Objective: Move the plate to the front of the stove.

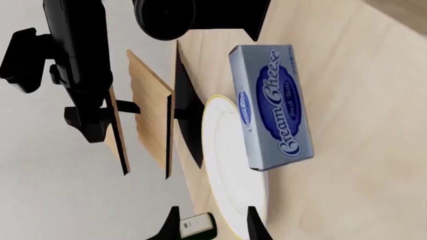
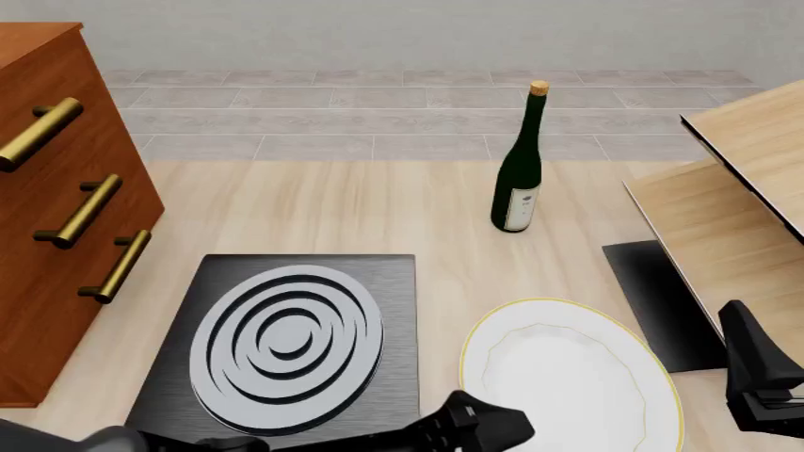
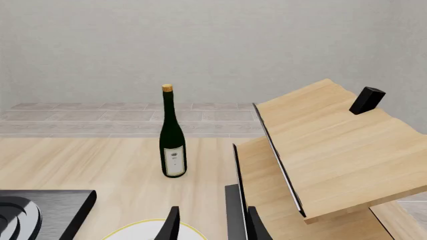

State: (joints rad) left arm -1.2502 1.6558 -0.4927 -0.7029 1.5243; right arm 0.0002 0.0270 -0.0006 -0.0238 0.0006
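Plate [image 2: 571, 377] lying flat beside stove [image 2: 289, 344], toward mat [image 2: 660, 301], apart from stove. Left gripper [image 1: 213, 222] hovering spread short of plate rim, holding nothing. Right gripper [image 3: 210, 222] open, empty. You are lining up; seat fingers across rim before closing.

A green wine bottle [image 2: 518, 179] stands upright between a wooden drawer cabinet [image 2: 51, 198] and a wooden shelf [image 2: 735, 198].

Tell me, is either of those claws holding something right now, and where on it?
Neither holds anything: the left gripper is open short of the plate rim, not closed on it; the right gripper is open too.
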